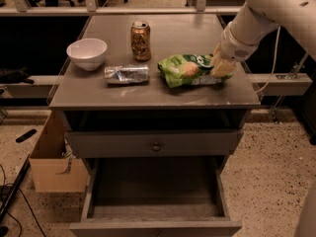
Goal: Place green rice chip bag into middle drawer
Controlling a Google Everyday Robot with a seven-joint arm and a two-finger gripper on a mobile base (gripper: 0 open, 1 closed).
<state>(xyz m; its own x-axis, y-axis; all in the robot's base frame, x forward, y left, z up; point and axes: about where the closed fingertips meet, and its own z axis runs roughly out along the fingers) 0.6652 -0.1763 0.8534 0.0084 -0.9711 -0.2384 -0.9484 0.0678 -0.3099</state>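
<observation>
— Where was the green rice chip bag [190, 70]?

— It lay flat on the grey cabinet's tabletop [173, 28], printed side up, its length running left to right. It was not in any drawer.

— And the gripper?

— The gripper [222, 65] was at the right end of the bag, overlapping that end. The white arm [276, 9] reached in from above and to the right of the bag. Whether the gripper was closed on the bag or only set against it, I could not tell.

— What else was around the bag?

— Just left of the bag, close but not touching, lay a silver drink can [127, 74], also lengthwise. Behind the bag and to its left stood a gold-brown drink can [140, 41], upright. Farther left of the bag, beyond the silver can, sat a white bowl [87, 53], mouth up.

— And the drawers?

— Directly below the bag, under the tabletop, the upper drawer front [123, 143] with its small round knob was pushed in. Lower still beneath the bag, the middle drawer [155, 196] was pulled out toward the camera, its grey floor and side walls showing.

— Anything on the ground?

— A cardboard box [54, 167] stood well below and to the left of the bag, on the speckled floor against the cabinet's side.
</observation>
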